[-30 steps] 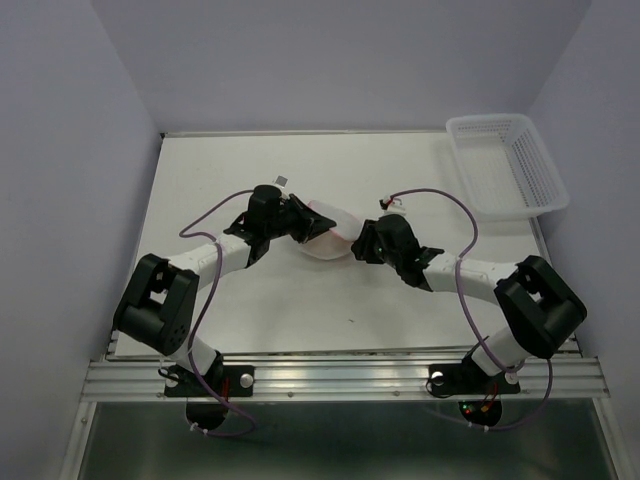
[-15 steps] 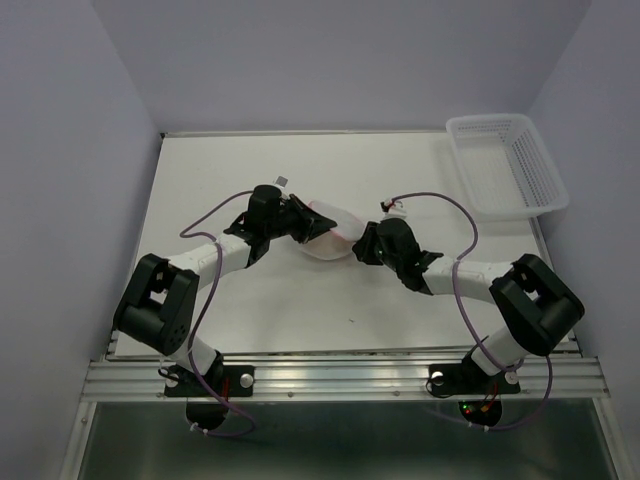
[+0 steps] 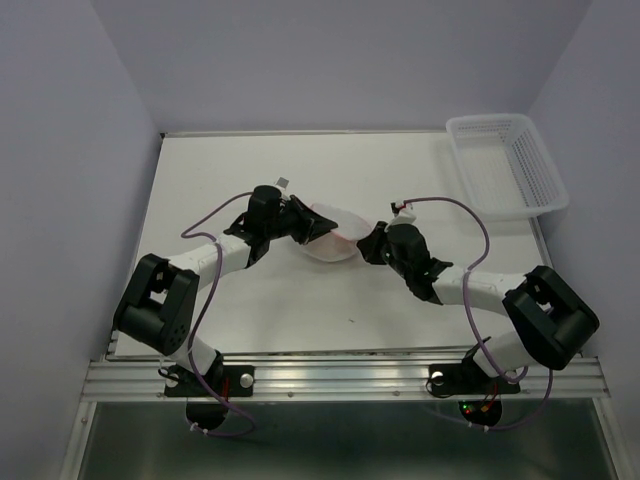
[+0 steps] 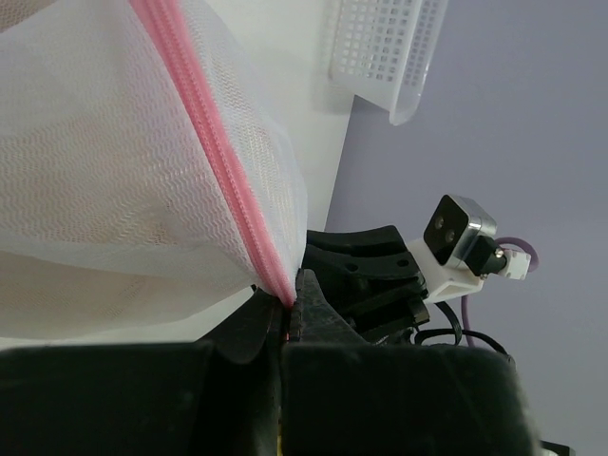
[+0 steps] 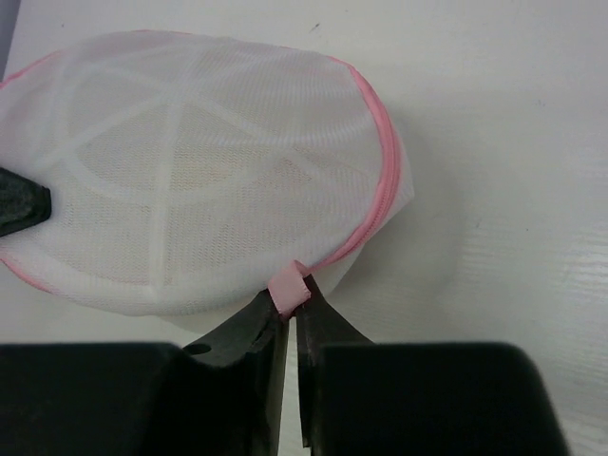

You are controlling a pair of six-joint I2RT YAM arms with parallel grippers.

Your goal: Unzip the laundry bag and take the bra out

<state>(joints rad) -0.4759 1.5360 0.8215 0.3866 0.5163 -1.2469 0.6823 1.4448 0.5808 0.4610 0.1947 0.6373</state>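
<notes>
The laundry bag is a round white mesh pouch with a pink zipper rim, lying mid-table between both arms. It also shows in the right wrist view and the left wrist view. My left gripper is shut on the bag's pink rim at its left side. My right gripper is shut on the pink zipper pull tab at the bag's near edge. A faint tan shade inside the mesh may be the bra; it is otherwise hidden.
A white plastic lattice basket stands at the table's back right corner and shows in the left wrist view. Grey walls close in the table on three sides. A small dark speck lies on the table nearer the front.
My right gripper has closed on the pull tab and risen slightly. The bag has stretched a little rightward. The left arm has held still.
</notes>
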